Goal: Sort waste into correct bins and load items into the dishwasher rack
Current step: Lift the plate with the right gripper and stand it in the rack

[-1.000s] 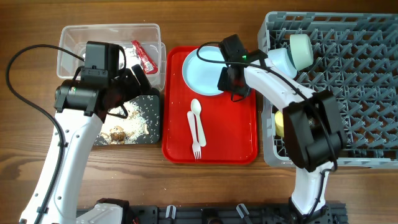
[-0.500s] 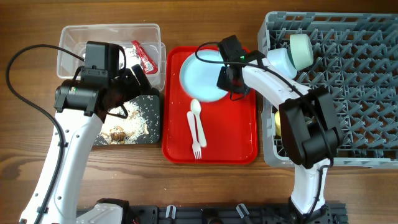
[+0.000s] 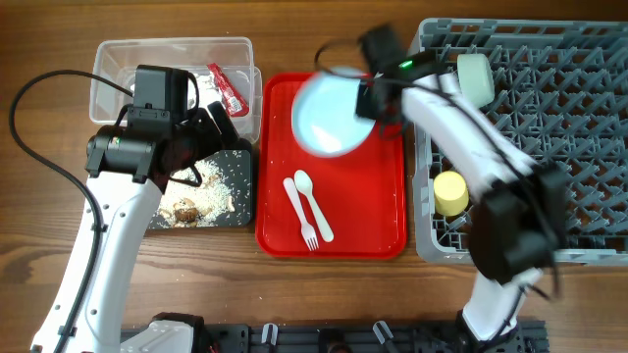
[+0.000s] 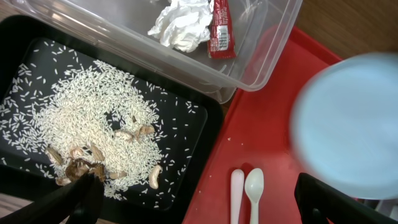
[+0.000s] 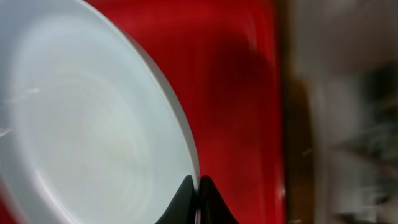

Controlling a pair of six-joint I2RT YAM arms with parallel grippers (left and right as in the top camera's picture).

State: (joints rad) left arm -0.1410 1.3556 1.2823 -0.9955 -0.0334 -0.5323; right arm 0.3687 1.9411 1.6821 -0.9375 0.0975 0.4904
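Note:
My right gripper (image 3: 373,96) is shut on the rim of the pale blue plate (image 3: 330,114) and holds it tilted above the back of the red tray; in the right wrist view the fingertips (image 5: 198,186) pinch the plate (image 5: 93,124). My left gripper (image 3: 211,132) hangs open and empty over the black tray (image 3: 242,196), and its open fingers also show in the left wrist view (image 4: 199,205). The clear tub (image 3: 118,59) holds the wrapper (image 4: 221,31) and the tissue (image 4: 180,22). Rice (image 4: 81,106) and food scraps (image 4: 81,165) lie in the black tray. The fork (image 3: 299,211) and spoon (image 3: 316,208) lie on the red tray.
The red tray (image 3: 378,221) sits between the bins and the grey rack (image 3: 559,127). The rack holds a mint green bowl (image 3: 476,78) and a yellow cup (image 3: 450,192) near its left side. My right arm crosses the rack's left edge.
My right gripper has lifted the plate off the red tray and swung it up toward the rack. The fork and spoon have shifted and turned slightly. The left arm has not moved.

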